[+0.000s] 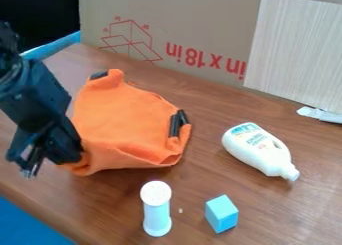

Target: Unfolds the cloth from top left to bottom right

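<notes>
Gripper [48, 156] sits left, at orange cloth's [123, 121] near-left edge; can't tell whether open or closed.

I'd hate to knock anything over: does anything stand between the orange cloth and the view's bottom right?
Yes: the light-blue block sits toward the bottom right, with the white-topped shaker to its left. The white bottle lies right of the orange cloth. Unfolding it might catch them.
</notes>
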`<state>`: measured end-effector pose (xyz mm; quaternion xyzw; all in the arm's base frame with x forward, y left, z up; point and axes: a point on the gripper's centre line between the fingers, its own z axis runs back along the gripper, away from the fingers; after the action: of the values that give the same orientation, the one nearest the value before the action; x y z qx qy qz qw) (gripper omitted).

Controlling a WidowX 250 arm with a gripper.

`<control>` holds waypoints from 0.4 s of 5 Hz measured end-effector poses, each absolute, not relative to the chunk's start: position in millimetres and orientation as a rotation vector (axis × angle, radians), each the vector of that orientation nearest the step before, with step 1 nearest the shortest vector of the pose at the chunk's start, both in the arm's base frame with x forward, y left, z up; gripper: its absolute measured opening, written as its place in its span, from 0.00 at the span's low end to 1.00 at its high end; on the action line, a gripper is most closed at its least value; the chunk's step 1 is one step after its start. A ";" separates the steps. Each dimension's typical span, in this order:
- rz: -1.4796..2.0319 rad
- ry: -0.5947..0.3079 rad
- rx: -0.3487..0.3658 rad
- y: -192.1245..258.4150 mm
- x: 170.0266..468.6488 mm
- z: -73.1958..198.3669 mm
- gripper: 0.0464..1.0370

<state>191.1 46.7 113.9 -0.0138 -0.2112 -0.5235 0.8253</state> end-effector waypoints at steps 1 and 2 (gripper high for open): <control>-1.153 -0.444 -0.060 43.4 185.7 114.5 0.03; -1.197 -0.451 -0.067 38.9 178.0 116.5 0.03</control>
<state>178.0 38.9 116.5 -0.0310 -0.2103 -0.5583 0.8019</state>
